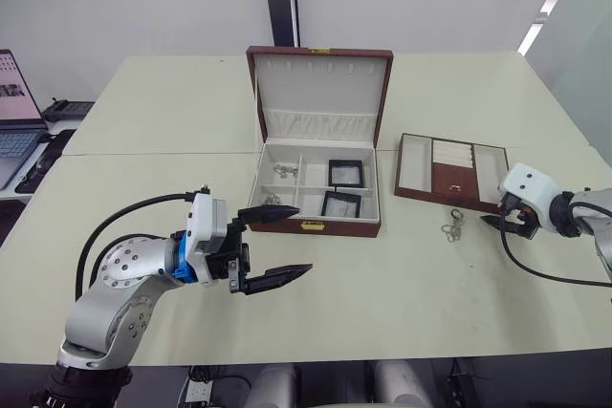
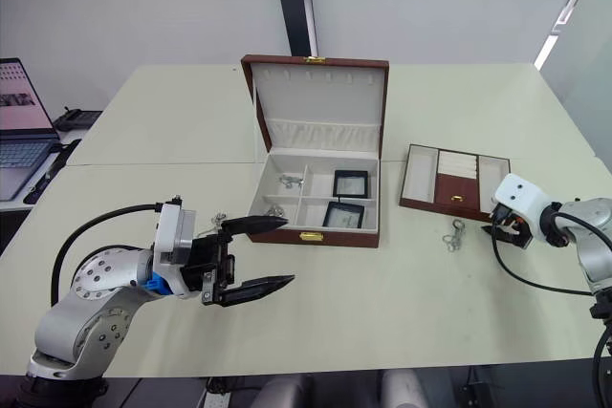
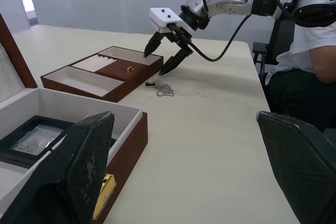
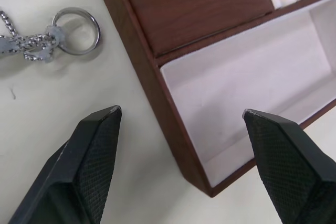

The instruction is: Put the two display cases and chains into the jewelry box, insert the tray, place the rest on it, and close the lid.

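Silver metal chain (image 1: 451,230) lies loose on surface just beside right hand (image 1: 504,225), fingers apart | left hand (image 1: 273,246) well apart, gaping, empty

You are looking at two arms in rounded silver-grey metal casings dotted with small screws. The left gripper (image 1: 273,244) is showing two long black tapered fingers (image 3: 79,171) with a cross-hatched texture, a white boxy wrist housing and a blue collar. A black cable is looping along each arm. The right gripper (image 3: 164,60) is wearing a matching white housing.
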